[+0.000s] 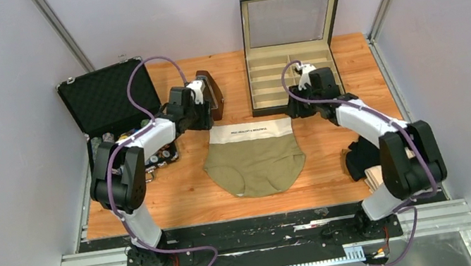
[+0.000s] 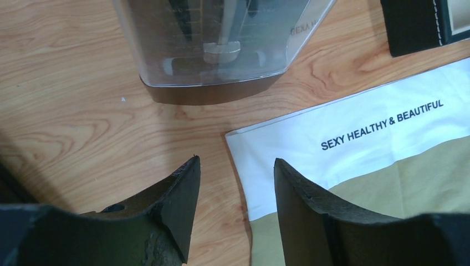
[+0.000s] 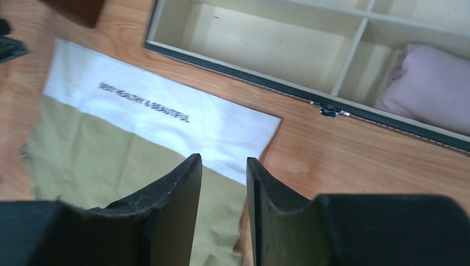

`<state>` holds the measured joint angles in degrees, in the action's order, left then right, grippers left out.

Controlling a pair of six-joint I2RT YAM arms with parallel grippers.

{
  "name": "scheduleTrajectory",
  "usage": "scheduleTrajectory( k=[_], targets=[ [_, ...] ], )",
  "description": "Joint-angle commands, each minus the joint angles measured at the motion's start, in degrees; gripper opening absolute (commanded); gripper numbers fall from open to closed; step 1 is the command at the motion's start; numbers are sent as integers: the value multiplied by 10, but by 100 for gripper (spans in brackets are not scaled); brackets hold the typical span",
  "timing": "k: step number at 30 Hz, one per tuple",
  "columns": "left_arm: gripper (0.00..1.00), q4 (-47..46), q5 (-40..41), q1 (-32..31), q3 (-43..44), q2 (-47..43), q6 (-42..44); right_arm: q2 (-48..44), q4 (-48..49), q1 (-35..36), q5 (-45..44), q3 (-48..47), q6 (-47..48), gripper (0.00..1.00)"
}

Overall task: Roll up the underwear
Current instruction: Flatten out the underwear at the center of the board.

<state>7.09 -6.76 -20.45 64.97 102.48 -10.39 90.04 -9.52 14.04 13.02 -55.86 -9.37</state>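
The olive-khaki underwear (image 1: 256, 165) lies flat in the middle of the table, its white printed waistband (image 1: 252, 131) at the far side. My left gripper (image 1: 205, 119) is open over the waistband's left corner; in the left wrist view (image 2: 235, 163) the corner (image 2: 249, 166) lies between the fingers. My right gripper (image 1: 299, 106) is open with a narrower gap over the right corner; in the right wrist view (image 3: 223, 160) the waistband (image 3: 161, 113) lies under it. Black and cream-beige underwear (image 1: 362, 159) is piled beside the right arm.
An open black box with cream compartments (image 1: 291, 74) stands at the far right; a pink cloth (image 3: 432, 88) lies in one compartment. A brown-based metronome with a clear cover (image 2: 216, 55) stands just beyond the left gripper. An open black case (image 1: 109, 99) with small items is at the left.
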Motion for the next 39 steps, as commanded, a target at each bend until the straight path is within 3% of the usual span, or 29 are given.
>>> scheduleTrajectory(
  k=[1,7,13,25,34,39],
  targets=[
    [58,2,-17,11,1,-17,-18,-71,-32,16,106,7,57,33],
    [47,-15,-51,14,16,34,-56,-117,-61,79,221,60,222,21],
    [36,-20,-45,20,35,67,-68,-134,-70,89,241,66,212,20],
    [32,-58,-78,30,33,98,-75,-142,-72,91,238,73,212,20],
    [0,-53,-63,30,16,78,-80,-132,-72,119,239,56,264,19],
    [0,-44,-26,31,-5,40,-75,-69,-69,190,250,-10,350,20]
  ],
)
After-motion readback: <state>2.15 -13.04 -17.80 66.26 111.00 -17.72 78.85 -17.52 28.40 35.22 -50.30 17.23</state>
